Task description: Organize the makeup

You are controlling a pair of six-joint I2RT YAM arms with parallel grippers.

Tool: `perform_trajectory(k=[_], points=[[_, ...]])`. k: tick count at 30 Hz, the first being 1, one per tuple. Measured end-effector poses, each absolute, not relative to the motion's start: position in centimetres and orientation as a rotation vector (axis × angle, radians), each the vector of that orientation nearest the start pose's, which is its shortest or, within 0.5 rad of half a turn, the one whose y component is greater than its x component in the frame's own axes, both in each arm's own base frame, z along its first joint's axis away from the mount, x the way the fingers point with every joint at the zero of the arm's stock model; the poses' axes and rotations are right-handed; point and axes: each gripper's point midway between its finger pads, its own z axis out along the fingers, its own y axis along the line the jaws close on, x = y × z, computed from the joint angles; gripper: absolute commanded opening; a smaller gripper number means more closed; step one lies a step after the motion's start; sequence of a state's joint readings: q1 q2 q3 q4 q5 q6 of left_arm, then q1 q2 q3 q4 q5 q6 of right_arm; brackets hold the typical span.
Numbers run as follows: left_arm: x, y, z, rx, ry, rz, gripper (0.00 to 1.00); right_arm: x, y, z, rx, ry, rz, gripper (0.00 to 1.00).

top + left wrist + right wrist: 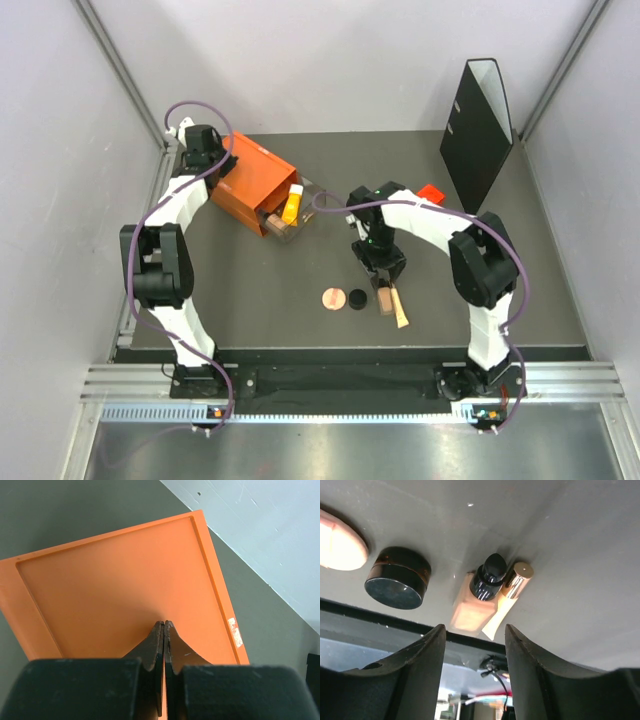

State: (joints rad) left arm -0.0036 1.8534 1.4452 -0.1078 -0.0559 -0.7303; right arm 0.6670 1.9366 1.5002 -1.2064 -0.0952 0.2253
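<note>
Beige bottle (469, 611) lies flat, cap toward far wall (330, 60), near released right jaws.

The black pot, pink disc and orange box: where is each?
black pot (397, 580), right wrist view, where side meets flat face.
pink disc (331, 297), top external view, centre of its face.
orange box (125, 595), left wrist view, middle of its top panel.

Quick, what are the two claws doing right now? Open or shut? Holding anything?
Left claw: shut, holding nothing, over the orange box.
Right claw: open, holding nothing, above the beige bottle.
</note>
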Motion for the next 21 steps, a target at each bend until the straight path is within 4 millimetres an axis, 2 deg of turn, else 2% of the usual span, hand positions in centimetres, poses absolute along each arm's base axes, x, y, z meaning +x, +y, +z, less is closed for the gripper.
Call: perform_trajectory(k=[8, 21], points=[[54.6, -2.0, 17.4, -0.779, 1.957, -0.390, 0.00, 21.6, 20.7, 5.9, -0.767, 3.237, 0.052, 0.43], [54.6, -2.0, 17.3, -0.775, 1.959, -0.388, 0.00, 20.0, 21.0, 5.5, -0.794, 3.315, 0.078, 0.43]])
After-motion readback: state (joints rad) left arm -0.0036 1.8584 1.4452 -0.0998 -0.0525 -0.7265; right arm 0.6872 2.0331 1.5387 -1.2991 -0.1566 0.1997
